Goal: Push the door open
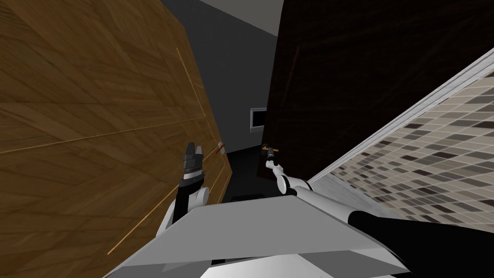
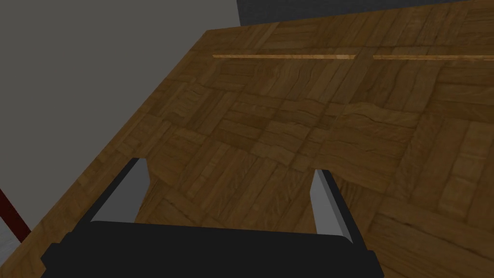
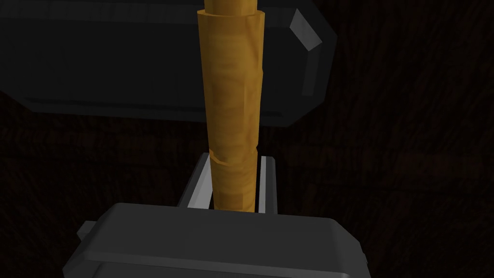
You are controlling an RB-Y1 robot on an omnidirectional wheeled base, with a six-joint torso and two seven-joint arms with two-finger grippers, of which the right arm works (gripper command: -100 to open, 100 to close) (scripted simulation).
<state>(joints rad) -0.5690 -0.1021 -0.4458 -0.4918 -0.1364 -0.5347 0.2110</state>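
A very dark brown door stands to the right in the head view. My right gripper reaches its yellow-brown lever handle. In the right wrist view the gripper is partly open around that handle, a finger on each side with a thin gap, with a dark plate behind it on the door face. A brown wooden door fills the left side. My left gripper hangs close to its face, and the left wrist view shows it open over the wood, holding nothing.
Between the two doors lies a narrow gap with a grey wall and a small white frame beyond. A small white knob sticks out of the brown door's edge. A tiled wall with white trim runs along the right.
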